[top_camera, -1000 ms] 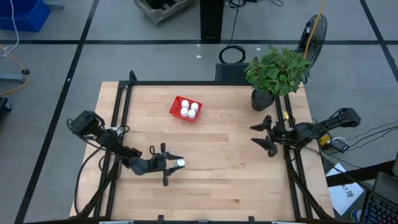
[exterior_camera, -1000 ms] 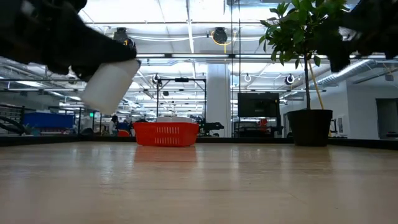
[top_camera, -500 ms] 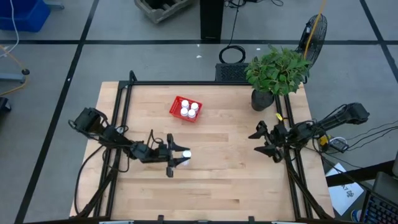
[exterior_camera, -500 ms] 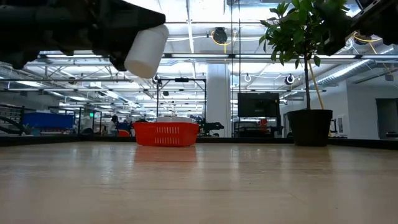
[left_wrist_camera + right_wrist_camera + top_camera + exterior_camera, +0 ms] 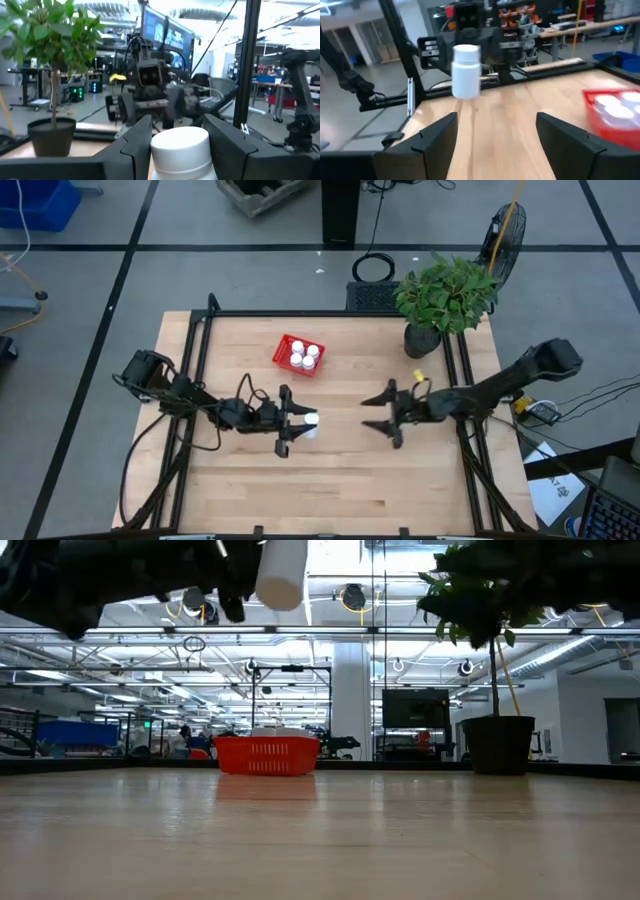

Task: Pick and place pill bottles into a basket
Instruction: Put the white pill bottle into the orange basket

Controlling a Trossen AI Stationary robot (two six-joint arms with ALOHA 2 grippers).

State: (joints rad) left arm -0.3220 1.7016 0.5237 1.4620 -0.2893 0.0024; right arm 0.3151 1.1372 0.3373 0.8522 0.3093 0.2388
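The light wooden table with a black metal frame (image 5: 330,480) carries everything here. At its far right corner stands a black plant pot (image 5: 421,340) holding a leafy green plant (image 5: 447,290); the low view shows the same pot (image 5: 497,745) on the right, well apart from the basket.

The small bright red rectangular plastic basket with meshed sides (image 5: 284,347) sits on the far half of the table, left of centre. Four white caps of small white cylindrical pill bottles (image 5: 303,356) show inside it, packed close together. The right wrist view catches one corner of the basket (image 5: 605,125) with white caps in it (image 5: 612,103).

The left gripper (image 5: 302,421) hangs over the middle of the table, nearer than the basket, its fingers (image 5: 226,150) clamped on a fifth white pill bottle (image 5: 311,420). That bottle (image 5: 281,572) is lifted clear of the wood, cap (image 5: 179,145) between the fingers.

The right gripper (image 5: 378,412) faces it from just to the right, fingers (image 5: 575,137) spread apart and empty
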